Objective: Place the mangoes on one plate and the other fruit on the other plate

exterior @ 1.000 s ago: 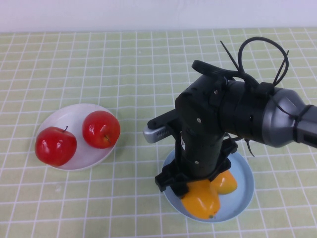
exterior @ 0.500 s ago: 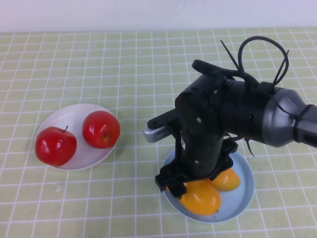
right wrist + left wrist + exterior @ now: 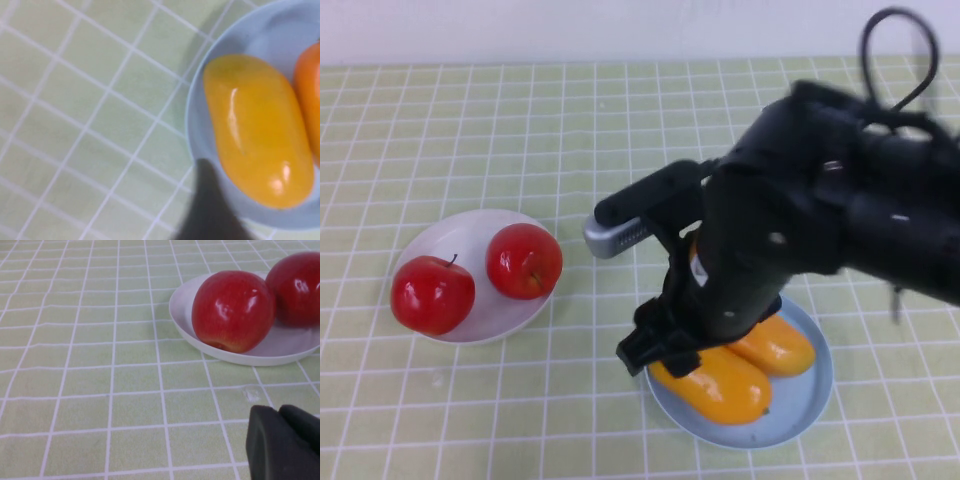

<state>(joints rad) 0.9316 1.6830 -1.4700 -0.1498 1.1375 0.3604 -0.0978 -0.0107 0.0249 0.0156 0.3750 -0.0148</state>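
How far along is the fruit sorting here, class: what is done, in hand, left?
Done: both mangoes lie on the blue plate, both apples on the white plate. In hand: nothing; the right gripper hangs above the blue plate, the left gripper is near the white plate. Left: no fruit.

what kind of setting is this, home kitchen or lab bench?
Most likely a lab bench for robot tests: a green checked tablecloth against a bare wall, glossy apples and mangoes sorted onto plates. The right gripper hangs over the blue plate; the left gripper sits by the white plate.
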